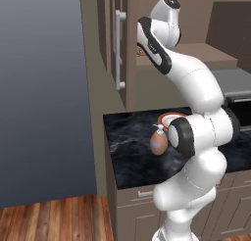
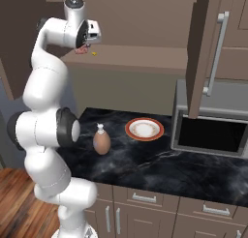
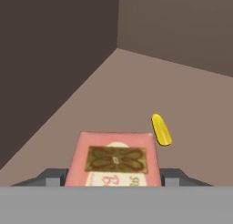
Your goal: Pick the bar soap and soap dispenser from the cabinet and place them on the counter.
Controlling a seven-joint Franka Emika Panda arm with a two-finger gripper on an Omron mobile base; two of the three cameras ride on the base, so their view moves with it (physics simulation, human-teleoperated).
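Nearest the base, a wooden plank floor [image 1: 54, 218] runs up to the brown base unit [image 2: 160, 215] with its drawer fronts and silver pulls. On top lies the desk [image 2: 160, 169], a black marble-patterned slab with faint white veins. The soap dispenser [image 2: 101, 141] stands upright on it toward the left end, its white pump up, well apart from a round plate [image 2: 144, 129] with an orange rim that sits farther back. To the right of the plate, a grey microwave [image 2: 213, 130] rests on the slab with its dark window facing forward. A grey-blue wall [image 1: 39, 88] closes the room on the left.

Above and behind, the cabinet [image 2: 145, 19] stands with its doors swung out, long silver bar handles on them, and its inner shelf [image 2: 140, 58] exposed. The gripper [image 2: 83, 49] reaches onto the left end of this shelf. In the hand view the bar soap [image 3: 113, 159], pinkish with a dark ornamented label, lies flat on the shelf between the spread fingers [image 3: 172, 175], which flank it on either side; whether they touch it cannot be told. A small yellow piece [image 3: 161, 129] lies just beyond it.
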